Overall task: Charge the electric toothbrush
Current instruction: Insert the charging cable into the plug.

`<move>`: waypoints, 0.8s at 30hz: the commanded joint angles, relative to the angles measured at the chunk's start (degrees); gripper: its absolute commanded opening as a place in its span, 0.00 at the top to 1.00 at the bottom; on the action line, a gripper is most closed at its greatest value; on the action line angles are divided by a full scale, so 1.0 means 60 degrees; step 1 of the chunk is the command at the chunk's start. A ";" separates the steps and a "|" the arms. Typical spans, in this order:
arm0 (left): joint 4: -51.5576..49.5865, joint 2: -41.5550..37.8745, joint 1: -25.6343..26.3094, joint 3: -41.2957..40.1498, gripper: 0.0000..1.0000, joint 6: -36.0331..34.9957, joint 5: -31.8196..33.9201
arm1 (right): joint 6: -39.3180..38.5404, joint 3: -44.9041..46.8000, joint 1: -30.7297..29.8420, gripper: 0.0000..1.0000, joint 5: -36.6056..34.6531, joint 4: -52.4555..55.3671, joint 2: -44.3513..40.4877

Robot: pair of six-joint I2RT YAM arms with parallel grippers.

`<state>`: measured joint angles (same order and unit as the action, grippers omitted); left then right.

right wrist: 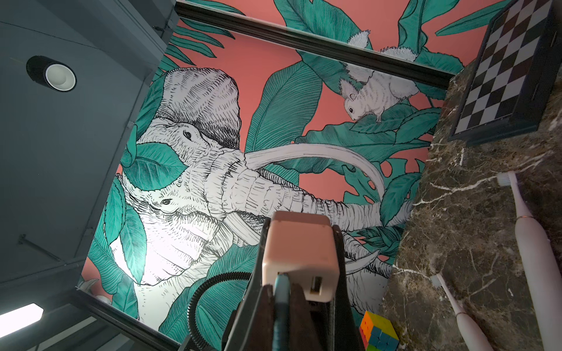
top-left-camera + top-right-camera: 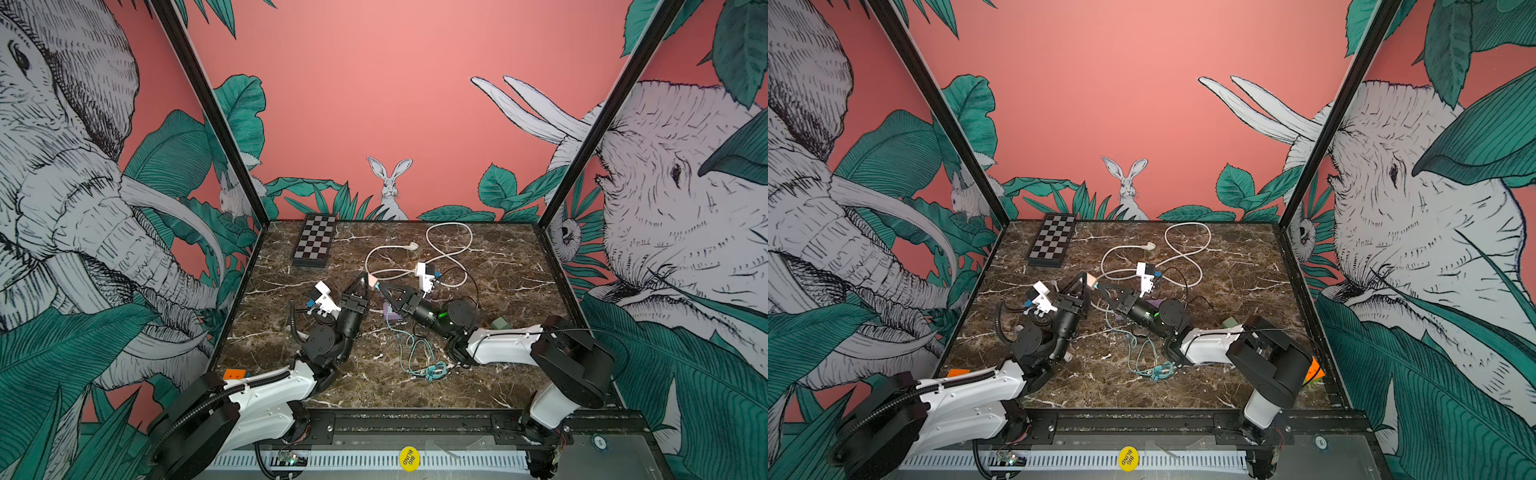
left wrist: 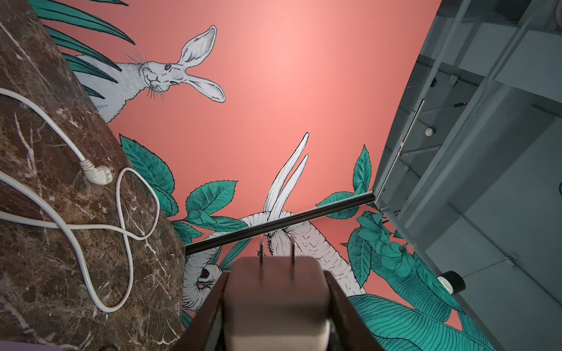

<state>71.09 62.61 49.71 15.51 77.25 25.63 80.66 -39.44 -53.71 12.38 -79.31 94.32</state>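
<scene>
Here the adapter [image 3: 275, 304] aims its prongs [image 3: 292, 258] beyond the left gripper [image 2: 368, 281].

Enclosure: three printed walls. The back wall [image 2: 395, 104] is salmon pink, with a white rabbit [image 2: 390, 187] among green leaves at its foot. The left side wall [image 2: 83, 187] and right side wall [image 2: 665, 187] each carry a large line-drawn elephant and teal foliage. Black frame posts [image 2: 208, 108] mark both rear corners.

Work surface — a dark brown marble-pattern tabletop [image 2: 511, 266] with white veins, bounded at the front by a black rail [image 2: 415, 424]. Below the rail: a white slotted duct [image 2: 353, 460] bearing a round yellow sticker [image 2: 409, 458].

Overhead, in the wrist views, a grey ceiling [image 3: 501, 152] — one black cylindrical spotlight [image 1: 57, 74] and one lit strip light [image 1: 18, 319].
</scene>
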 commanded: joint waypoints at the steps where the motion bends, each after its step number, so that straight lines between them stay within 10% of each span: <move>1: 0.0101 -0.0231 0.0738 -0.0114 1.00 0.0164 -0.1511 | -0.1016 0.0024 -0.0058 1.00 -0.0200 0.0866 -0.0350; 10: -0.2601 -0.1969 0.0731 -0.0123 1.00 0.0479 -0.0265 | -0.4655 0.1085 -0.0170 0.38 -0.0598 0.5877 -0.3779; 18: -0.4053 -0.2062 0.0723 -0.0073 1.00 0.2299 -0.0106 | -1.0566 0.0548 -0.2497 0.17 -0.3676 0.9325 -0.5401; 24: -0.3955 -0.1682 0.0723 0.0209 1.00 0.2849 -0.0641 | -1.1682 0.0487 -0.2605 0.14 -0.4429 0.8191 -0.4431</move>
<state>47.66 52.82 53.98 15.07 90.56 23.24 19.77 -36.16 -69.58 -8.58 -28.03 65.76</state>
